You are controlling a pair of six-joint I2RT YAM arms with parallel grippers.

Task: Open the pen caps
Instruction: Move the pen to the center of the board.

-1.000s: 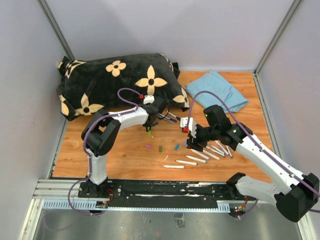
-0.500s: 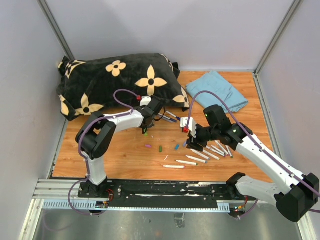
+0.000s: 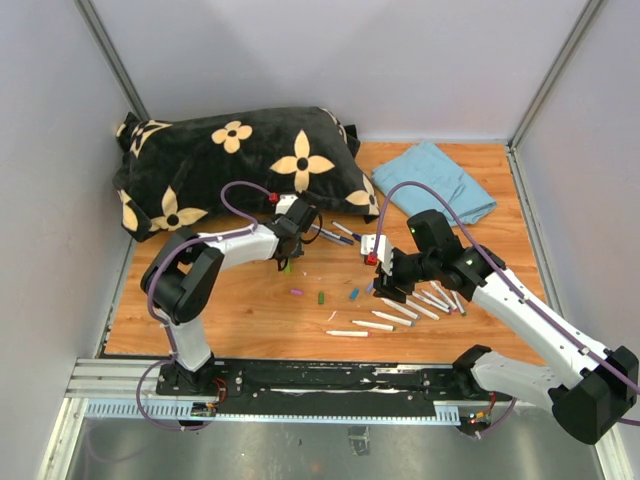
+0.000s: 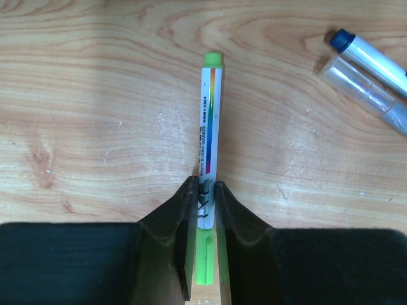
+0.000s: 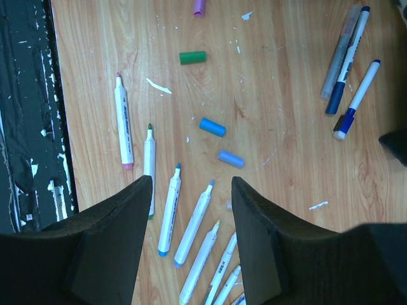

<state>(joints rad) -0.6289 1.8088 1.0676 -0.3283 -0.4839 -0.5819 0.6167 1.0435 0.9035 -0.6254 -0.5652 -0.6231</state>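
My left gripper (image 4: 205,185) is shut on a white-barrelled marker pen (image 4: 210,121). Its green pen cap (image 4: 205,257) sits on the pen, back between the fingers, and the pen points away over the wood. From above, this gripper (image 3: 288,258) hangs just in front of the pillow. My right gripper (image 5: 191,184) stands open with nothing in it, above a row of uncapped pens (image 5: 194,222). Loose pen caps lie beyond it: green (image 5: 192,57), blue (image 5: 212,127), pale blue (image 5: 230,158) and purple (image 5: 199,6). Blue-capped pens (image 5: 343,95) lie at the back middle, by the pillow.
A black pillow with cream flowers (image 3: 230,160) fills the back left, close behind my left gripper. A blue cloth (image 3: 440,180) lies at the back right. The black base rail (image 5: 25,95) runs along the near edge. Grey walls close in three sides.
My left gripper has shifted a little to the left with the green-capped pen still in it. The right arm has not moved.
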